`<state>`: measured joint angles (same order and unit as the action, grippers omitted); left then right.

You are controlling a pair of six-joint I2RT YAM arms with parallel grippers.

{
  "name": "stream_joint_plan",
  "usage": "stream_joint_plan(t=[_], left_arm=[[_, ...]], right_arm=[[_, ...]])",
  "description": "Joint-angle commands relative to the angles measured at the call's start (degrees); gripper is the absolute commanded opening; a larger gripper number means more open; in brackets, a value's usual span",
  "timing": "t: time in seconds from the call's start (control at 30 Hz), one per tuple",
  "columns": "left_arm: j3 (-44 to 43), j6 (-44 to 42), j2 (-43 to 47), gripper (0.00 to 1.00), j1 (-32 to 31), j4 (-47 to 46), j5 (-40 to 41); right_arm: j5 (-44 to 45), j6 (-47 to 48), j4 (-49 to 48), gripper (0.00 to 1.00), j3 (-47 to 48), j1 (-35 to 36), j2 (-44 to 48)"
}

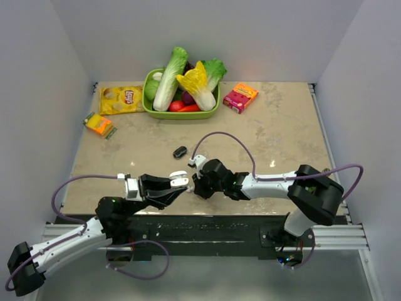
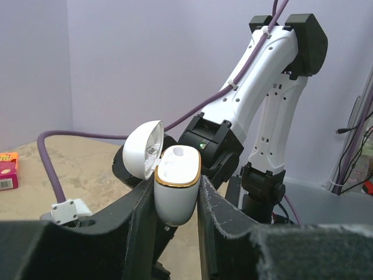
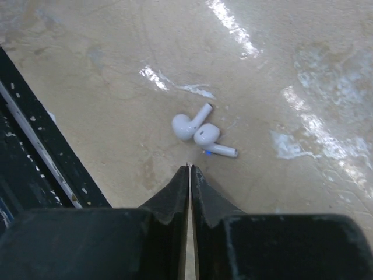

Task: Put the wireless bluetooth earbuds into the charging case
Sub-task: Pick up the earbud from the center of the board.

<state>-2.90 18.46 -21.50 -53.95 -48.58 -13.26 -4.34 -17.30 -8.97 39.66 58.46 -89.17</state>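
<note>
The white charging case point(image 2: 176, 189) with a gold rim stands upright, its lid point(image 2: 143, 148) swung open to the left, and my left gripper point(image 2: 177, 195) is shut on its body. From above, the case point(image 1: 180, 180) sits at the left gripper point(image 1: 178, 184), just off the table's near edge. Two white earbuds point(image 3: 187, 124) point(image 3: 208, 136) lie touching on the tabletop. My right gripper point(image 3: 190, 168) hangs just short of them, jaws shut with nothing between them. In the top view the right gripper point(image 1: 197, 180) points at the case, and the earbuds are a small white spot just in front of its jaws.
A green bowl point(image 1: 182, 114) of vegetables stands at the back, with a yellow chip bag point(image 1: 120, 99) and an orange packet point(image 1: 99, 124) to its left and a pink box point(image 1: 240, 97) to its right. A small black object point(image 1: 180, 151) lies mid-table. A black rail point(image 3: 35, 151) borders the near edge.
</note>
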Motion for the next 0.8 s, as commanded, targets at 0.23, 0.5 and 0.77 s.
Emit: stream_joint_plan(t=[0.23, 0.5, 0.77], left_arm=[[8.1, 0.6, 1.0, 0.0, -0.4, 0.5, -1.4], [7.9, 0.8, -0.3, 0.0, -0.4, 0.2, -1.5], [7.9, 0.5, -0.7, 0.0, -0.4, 0.8, -0.9]], right_arm=[[-7.9, -2.0, -6.6, 0.0, 5.7, 0.1, -6.5], [-5.9, -6.7, -9.8, 0.0, 5.9, -3.8, -10.2], [-5.9, -7.5, -11.8, 0.0, 6.9, -9.1, -11.2]])
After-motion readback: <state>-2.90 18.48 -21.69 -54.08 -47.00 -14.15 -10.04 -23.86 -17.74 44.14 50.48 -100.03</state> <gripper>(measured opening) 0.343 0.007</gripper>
